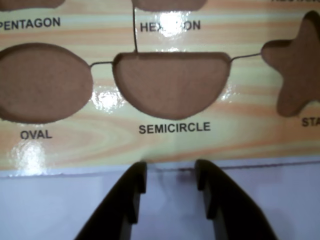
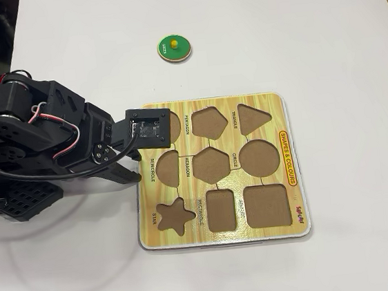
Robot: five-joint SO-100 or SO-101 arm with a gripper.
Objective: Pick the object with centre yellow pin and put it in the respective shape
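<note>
Nothing done yet: the green disc with yellow knob (image 2: 173, 48) sits on the white surface (image 2: 321, 35), well apart from the puzzle board (image 2: 219, 174), the OVAL cut-out (image 2: 259, 158) vacant; end effector (image 1: 170, 175) released, empty, hovering by the SEMICIRCLE cut-out (image 1: 171, 85)

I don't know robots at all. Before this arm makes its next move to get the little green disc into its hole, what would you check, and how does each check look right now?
1. Gripper empty with jaws apart: ok.
2. Green disc lies free on the white table, nothing beside it: ok.
3. Gripper lined up over the disc: not ok; in the overhead view it sits at the puzzle board's left edge, near the semicircle cut-out.
4. Oval cut-out empty: ok.
5. Board flat on the table: ok, as far as the overhead view shows.
6. Path to the disc clear: probably ok, bare table lies between.
</note>
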